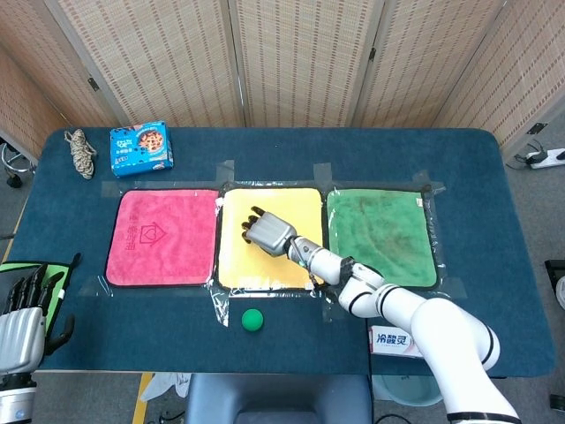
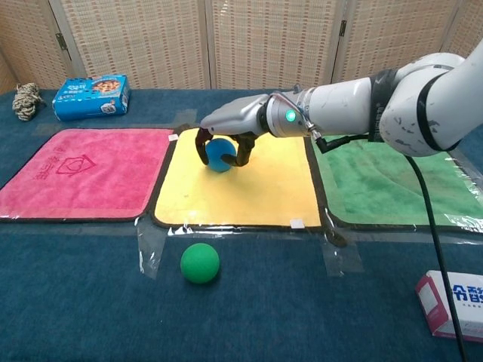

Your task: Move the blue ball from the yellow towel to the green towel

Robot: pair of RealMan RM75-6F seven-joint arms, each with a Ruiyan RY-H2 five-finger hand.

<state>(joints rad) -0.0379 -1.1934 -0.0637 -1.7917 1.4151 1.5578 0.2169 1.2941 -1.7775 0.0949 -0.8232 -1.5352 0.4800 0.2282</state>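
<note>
The blue ball (image 2: 219, 154) lies on the far left part of the yellow towel (image 2: 249, 192). My right hand (image 2: 235, 124) reaches over it from the right, and its dark fingers curl down around the ball and grip it. In the head view the right hand (image 1: 267, 232) covers the ball on the yellow towel (image 1: 274, 269). The green towel (image 2: 385, 181) lies bare to the right of the yellow one, also seen as the green towel (image 1: 380, 234). My left hand (image 1: 25, 309) hangs off the table's near left corner, fingers apart and holding nothing.
A green ball (image 2: 200, 262) sits on the blue cloth in front of the yellow towel. A pink towel (image 2: 75, 172) lies at the left. A blue snack box (image 2: 90, 96) and a rope coil (image 2: 26, 100) sit far left. A toothpaste box (image 2: 456, 302) is near right.
</note>
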